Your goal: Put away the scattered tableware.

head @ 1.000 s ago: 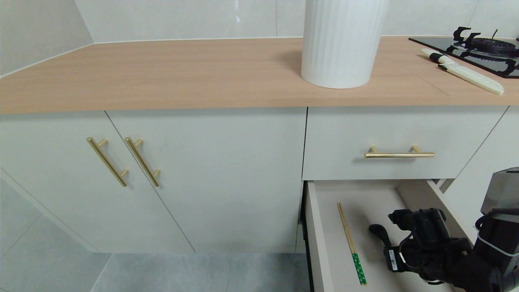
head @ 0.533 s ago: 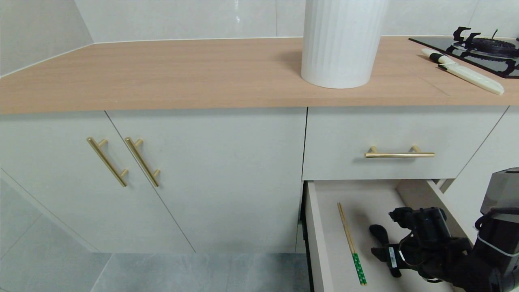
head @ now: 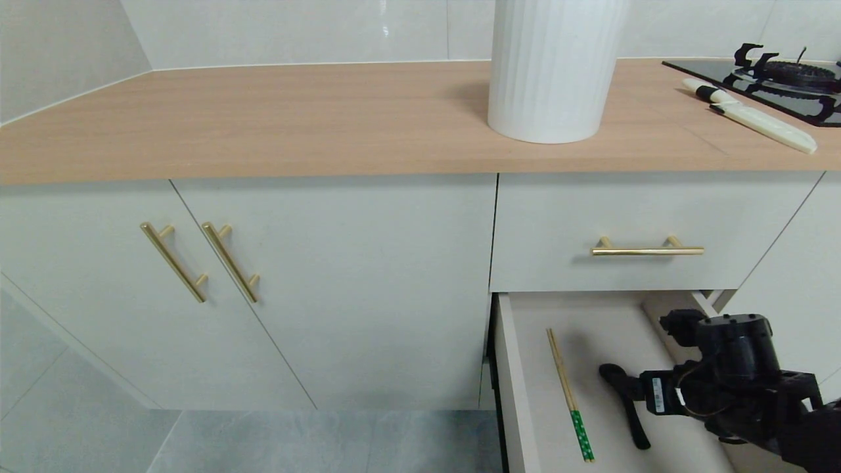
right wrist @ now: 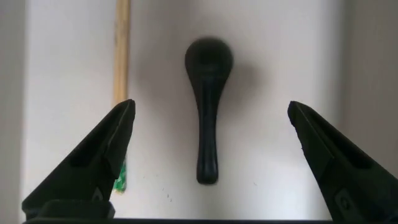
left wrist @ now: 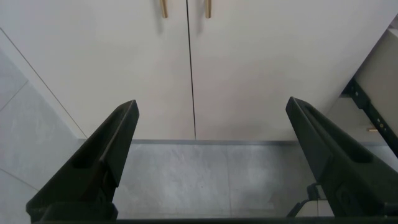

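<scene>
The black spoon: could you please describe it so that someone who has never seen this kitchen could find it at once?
Below the wooden countertop, toward its right end, an open drawer sits under a closed drawer. On its pale floor, the spoon is the short, all-black piece with a rounded bowl, right of the long, green-tipped chopsticks.

A black spoon point(head: 632, 417) lies flat in the open drawer point(head: 513, 381) beside green-tipped chopsticks point(head: 568, 394).
</scene>
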Controlling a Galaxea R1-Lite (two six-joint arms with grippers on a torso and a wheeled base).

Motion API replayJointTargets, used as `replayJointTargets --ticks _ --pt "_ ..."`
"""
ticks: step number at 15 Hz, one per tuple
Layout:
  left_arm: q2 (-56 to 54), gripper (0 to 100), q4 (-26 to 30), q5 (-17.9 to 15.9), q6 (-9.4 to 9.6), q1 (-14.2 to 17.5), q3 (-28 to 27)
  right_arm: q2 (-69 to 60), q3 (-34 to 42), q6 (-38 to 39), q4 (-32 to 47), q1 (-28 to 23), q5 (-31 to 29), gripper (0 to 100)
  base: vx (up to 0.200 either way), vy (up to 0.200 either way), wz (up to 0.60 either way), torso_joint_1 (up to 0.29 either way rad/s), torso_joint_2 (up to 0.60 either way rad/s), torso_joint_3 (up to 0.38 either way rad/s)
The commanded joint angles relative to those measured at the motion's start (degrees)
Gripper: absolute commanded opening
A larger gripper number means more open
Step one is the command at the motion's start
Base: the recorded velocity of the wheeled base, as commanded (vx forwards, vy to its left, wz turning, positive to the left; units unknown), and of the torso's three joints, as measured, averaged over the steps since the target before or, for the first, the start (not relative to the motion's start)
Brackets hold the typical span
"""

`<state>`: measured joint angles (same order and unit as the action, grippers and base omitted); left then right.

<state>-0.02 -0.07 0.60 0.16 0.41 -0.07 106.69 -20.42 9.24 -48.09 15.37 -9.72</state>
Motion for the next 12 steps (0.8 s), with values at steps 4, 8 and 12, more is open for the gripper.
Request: replayJointTargets --ticks 4,8,12 --pt "0.0 100 0.0 0.0 -0.07 0.0 0.0 -34.8 -9.1 0.2 34.8 0.0 -0.2 100 0.000 0.000 0.00 0.000 0.00 0.000" --pt "0.0 100 0.0 0.0 0.02 0.0 0.1 -45.8 -15.3 0.1 50.7 0.2 -0.3 100 0.000 0.000 0.00 0.000 0.00 0.000" --pt "0.0 100 0.0 0.0 0.11 0.0 0.1 -47.7 -15.0 -0.1 51.0 0.2 -0.7 100 0.000 0.000 0.00 0.000 0.00 0.000"
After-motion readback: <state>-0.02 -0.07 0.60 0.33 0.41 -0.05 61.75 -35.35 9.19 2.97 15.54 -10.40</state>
